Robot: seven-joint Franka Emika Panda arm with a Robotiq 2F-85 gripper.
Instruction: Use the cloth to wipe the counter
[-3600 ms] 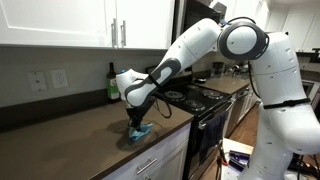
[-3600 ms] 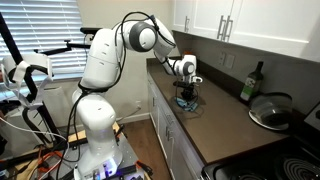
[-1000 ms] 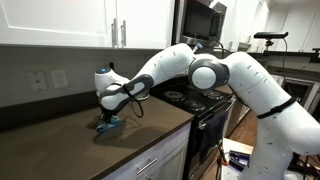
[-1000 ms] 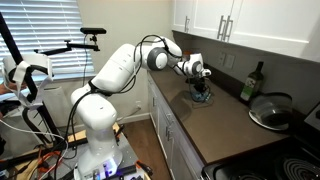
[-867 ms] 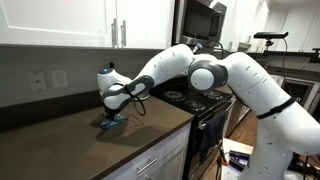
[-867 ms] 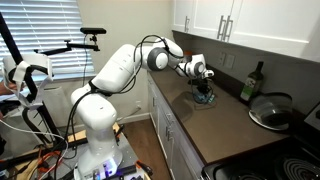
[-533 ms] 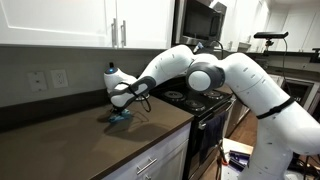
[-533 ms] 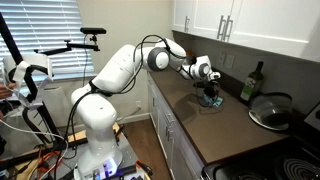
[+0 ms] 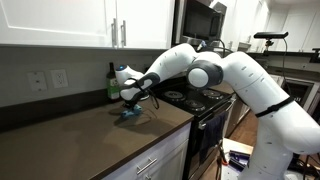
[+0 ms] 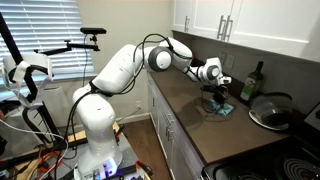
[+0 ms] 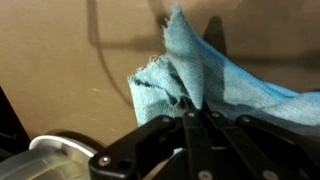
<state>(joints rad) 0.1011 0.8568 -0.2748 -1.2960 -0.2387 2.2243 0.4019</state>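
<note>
- Where the white arm stretches out low across the dark counter (image 9: pixel 70 140), its end effector (image 9: pixel 130 103) points down at the surface and sits on a blue cloth (image 9: pixel 131 114).
- From the wrist view, the end effector (image 11: pixel 195 125) is pinched shut on the cloth (image 11: pixel 215 80). The two fingers meet with a fold of fabric caught between them.
- The cloth is crumpled rather than flat. Part of it rises in a peak between the fingers, and the rest spreads over the brown counter (image 11: pixel 60 60).
- In both exterior views the cloth lies on the counter near the back wall, directly under the end effector (image 10: pixel 219 100), with a corner of cloth (image 10: pixel 222 110) showing beside the fingers.
- A green bottle (image 9: pixel 112 84) stands upright against the backsplash, near the cloth but not touching it. It also shows in an exterior view as the bottle (image 10: pixel 250 84) just beyond the end effector.
- A round pan (image 10: pixel 268 110) sits further along the counter (image 10: pixel 190 125), past the bottle.
- The black stove (image 9: pixel 200 97) adjoins the counter's end, under the arm's forearm.
- White cabinets (image 9: pixel 70 22) hang above, and a wall outlet (image 9: pixel 59 78) sits on the backsplash, well apart from the cloth.
</note>
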